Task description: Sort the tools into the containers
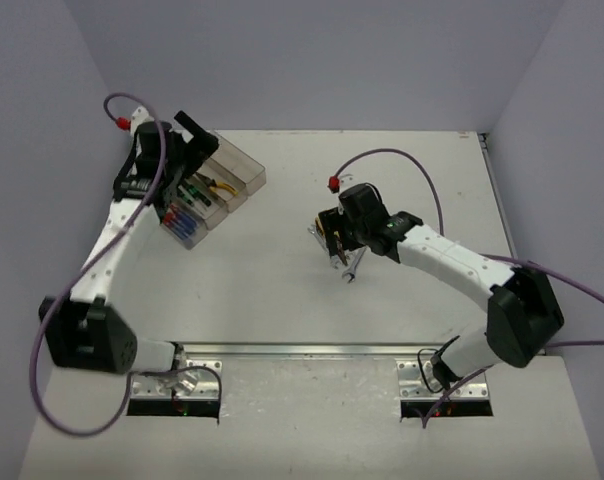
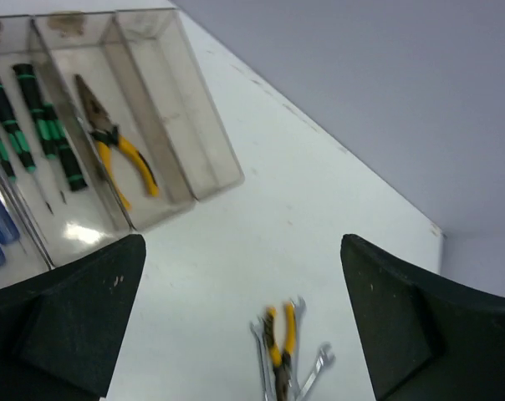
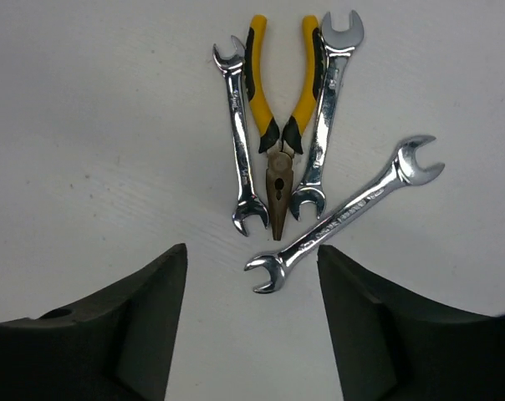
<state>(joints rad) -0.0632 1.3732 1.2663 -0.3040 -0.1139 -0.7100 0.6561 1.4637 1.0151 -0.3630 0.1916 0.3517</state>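
Now mid-sort: left gripper (image 2: 244, 322) hangs wide open and empty near the containers (image 2: 215, 146), while right gripper (image 3: 252, 322), jaws apart and empty, hovers over loose pliers (image 3: 278, 125) and three wrenches (image 3: 239, 138) on the table (image 3: 85, 125); next, probably drop and pinch one.

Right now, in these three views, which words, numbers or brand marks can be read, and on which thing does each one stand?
No text can be read in any view.
Left wrench: faint stamp on the shaft, too blurred to read.
Right wrench: dark stamp on the shaft, too small to read.
Slanted wrench: faint stamp, unreadable.
Pliers: no mark visible.
Bins: no label visible.
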